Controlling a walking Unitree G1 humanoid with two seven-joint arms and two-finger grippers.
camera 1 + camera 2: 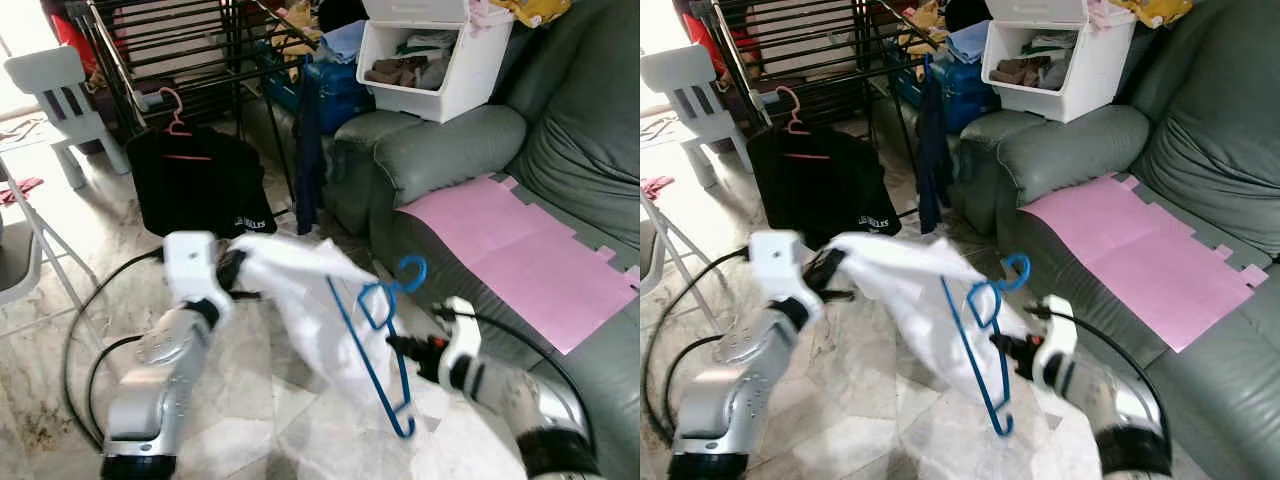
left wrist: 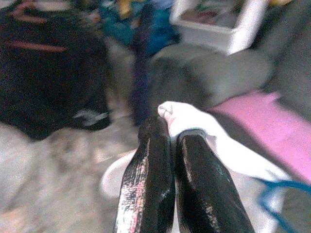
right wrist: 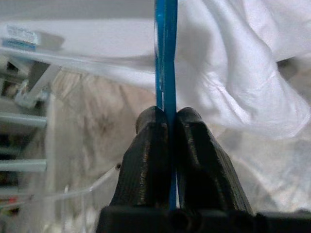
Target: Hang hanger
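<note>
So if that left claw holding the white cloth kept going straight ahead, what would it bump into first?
Probably the grey sofa's armrest, which lies beyond the left gripper and its white garment; depth is blurry, so that's a guess.

A grey-green sofa (image 1: 560, 130) stands on the right with a pink mat (image 1: 520, 250) lying on its seat. A white bin (image 1: 440, 60) of clothes rests on its armrest. A black garment (image 1: 200, 180) on a pink hanger (image 1: 176, 115) hangs from a dark drying rack (image 1: 170, 50). A small white chair (image 1: 65, 100) stands on the marble floor (image 1: 110, 260).
</note>
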